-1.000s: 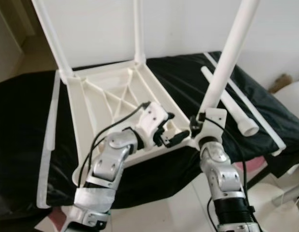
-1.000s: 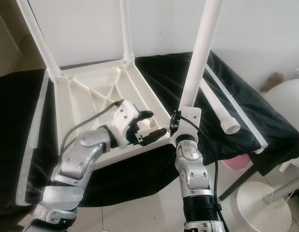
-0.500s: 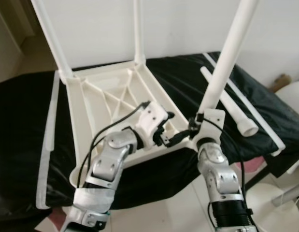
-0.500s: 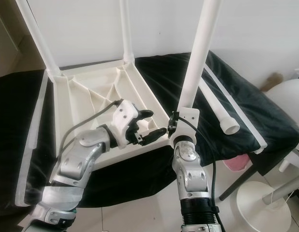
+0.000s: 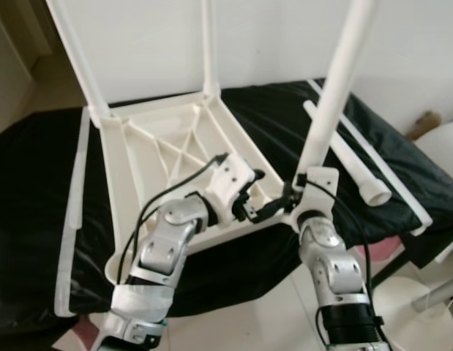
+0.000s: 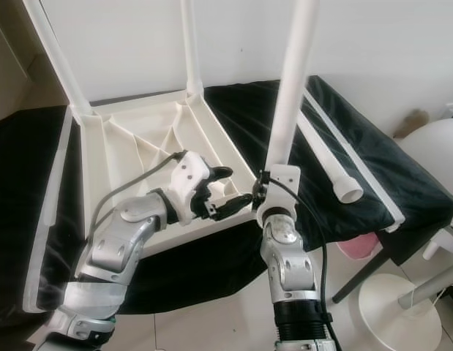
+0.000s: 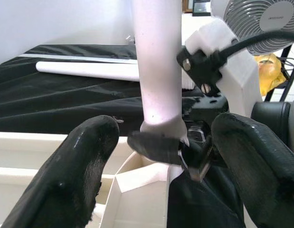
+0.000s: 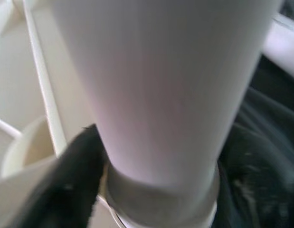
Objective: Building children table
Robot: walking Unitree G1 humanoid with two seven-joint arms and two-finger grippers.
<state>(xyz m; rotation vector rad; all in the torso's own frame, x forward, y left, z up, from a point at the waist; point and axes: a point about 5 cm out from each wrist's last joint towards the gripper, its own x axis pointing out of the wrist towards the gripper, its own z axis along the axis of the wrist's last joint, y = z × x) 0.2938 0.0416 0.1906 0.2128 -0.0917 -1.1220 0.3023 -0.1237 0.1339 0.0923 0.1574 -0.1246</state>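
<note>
while upturned, white ribbed tabletop bears two upright legs.

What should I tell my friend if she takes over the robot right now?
Right gripper: shut on the white leg, holding it upright with its foot at the near right corner of the upside-down tabletop.
Left gripper: open, empty, held still above the tabletop near that same corner.
Done: two legs already stand in the far corners.
Left: seat this third leg in its socket, then fit the last leg, which lies on the black cloth to the right.
</note>
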